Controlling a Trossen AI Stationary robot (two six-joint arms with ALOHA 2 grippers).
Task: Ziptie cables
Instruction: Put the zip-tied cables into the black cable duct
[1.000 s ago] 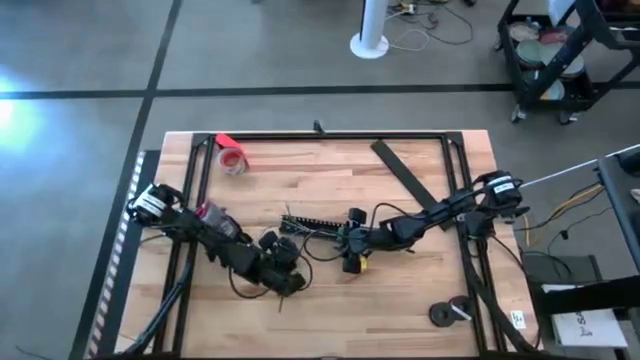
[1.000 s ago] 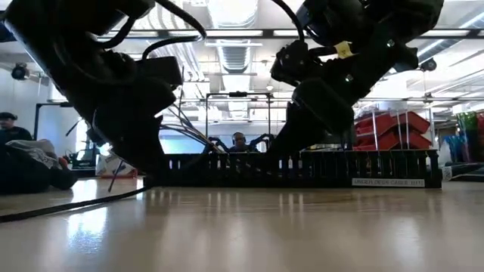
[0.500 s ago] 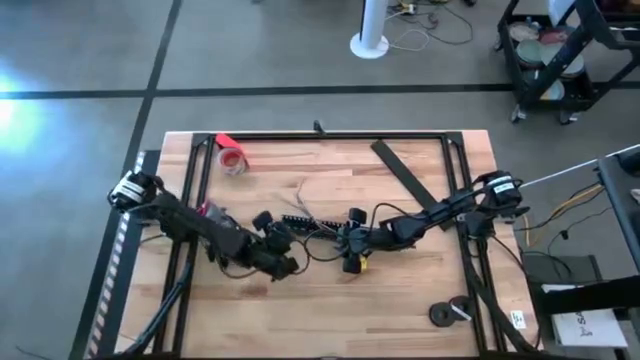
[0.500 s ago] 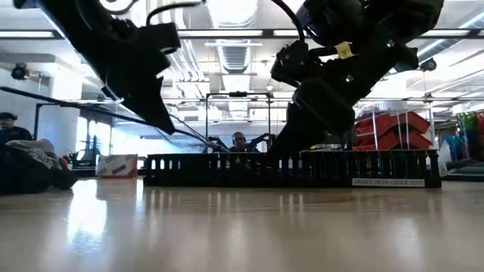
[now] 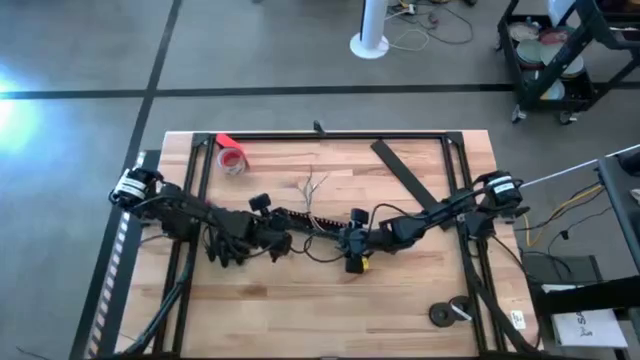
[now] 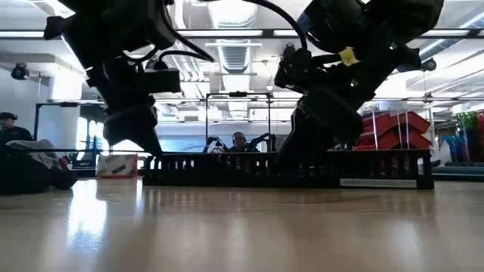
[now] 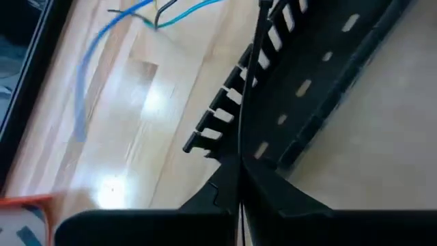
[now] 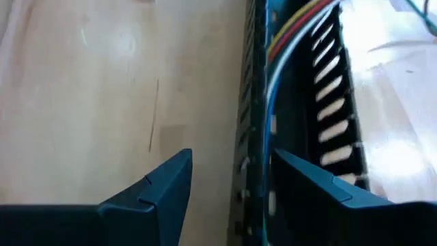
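A black slotted cable duct [image 5: 308, 222] lies across the table's middle. The cables [image 8: 295, 41], coloured wires, run along inside it, and their pale loose ends [image 5: 313, 188] fan out past its far side. My left gripper [image 5: 283, 238] sits at the duct's left end, shut on the ziptie [image 7: 250, 102], a thin dark strip running away from the fingers along the duct [image 7: 314, 82]. My right gripper [image 5: 343, 240] is open near the duct's middle. Its fingers stand on either side of the duct's side wall [image 8: 254, 116]. My left gripper pinches the ziptie partway along, between its two shut fingertips. The strip runs straight out ahead of the fingers, along them, over the duct's slotted wall. My right gripper has one finger [image 8: 311, 188] close against the duct; whether it touches, I cannot tell.
A red tape roll [image 5: 232, 158] lies at the far left and a wide flat black strip [image 5: 405, 175] at the far right. A dark round thing [image 5: 450, 312] sits near the front right corner. Black rails [image 5: 330, 136] frame the table. People [image 6: 17, 155] sit in the room behind.
My left gripper has risen from the table and swung toward the far edge, up to the duct's left end. The thin strip that trailed on the table has been lifted with it. The cables' pale ends now show past the duct's far side.
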